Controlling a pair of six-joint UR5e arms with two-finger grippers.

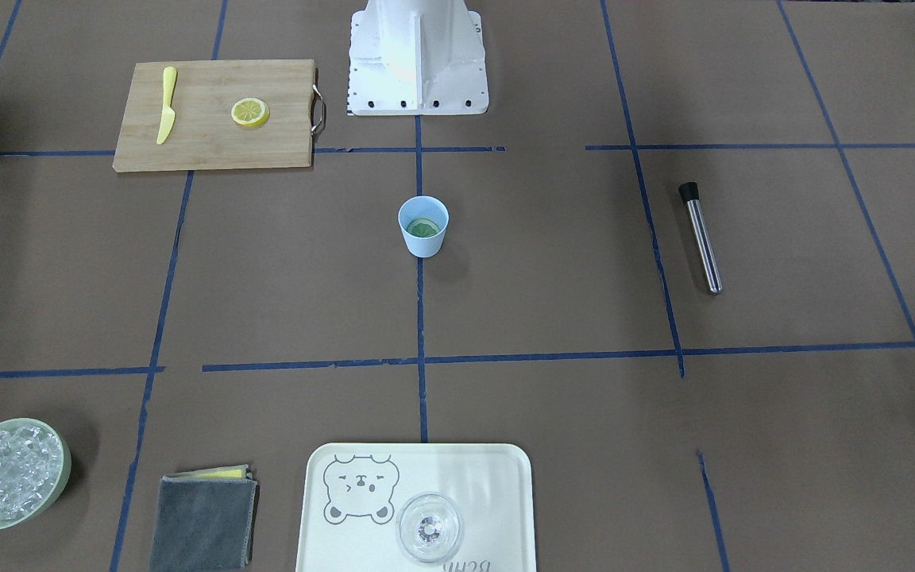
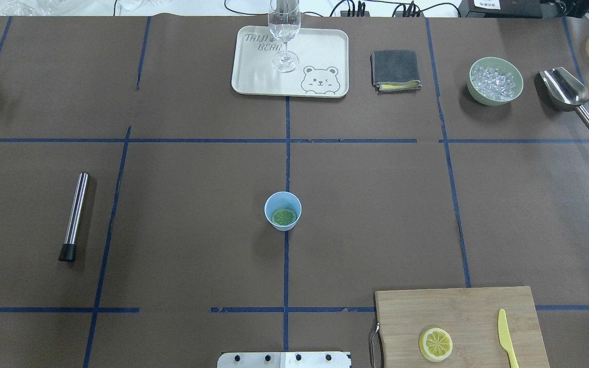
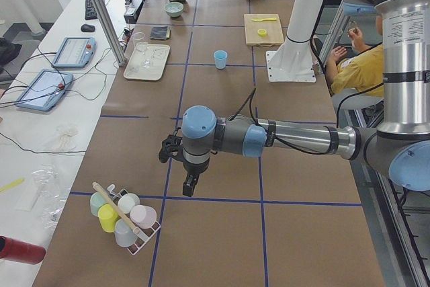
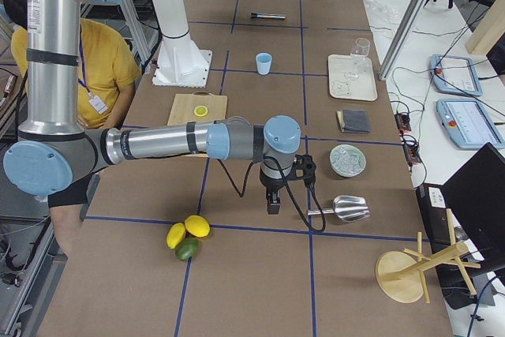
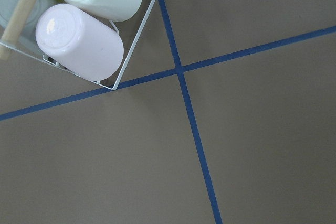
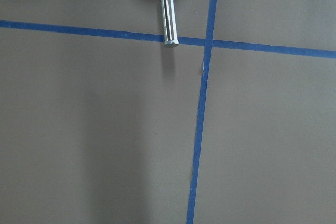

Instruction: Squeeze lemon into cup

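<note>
Done or not, hard to tell: one lime slice (image 2: 284, 216) lying flat in the bottom of the cup (image 2: 283, 210). Left, at the least, a check for juice.

Out at the table's ends, the left gripper (image 3: 190, 185) hanging well up over bare paper just beside a wire rack (image 5: 138, 34) of upturned tumblers, and the right gripper (image 4: 272, 204) hanging just beside the handle of a metal scoop (image 4: 351, 207). Both wide open and empty; no fingers in either wrist view.

Cup well apart from both grippers, between them, toward the table's middle. A second slice (image 2: 435, 344) on the cutting board (image 2: 458, 312), nearer the right gripper than the left, yet well apart from it too.

Counted: two slices, one blue cup, one board, one yellow knife (image 2: 506, 341).
</note>
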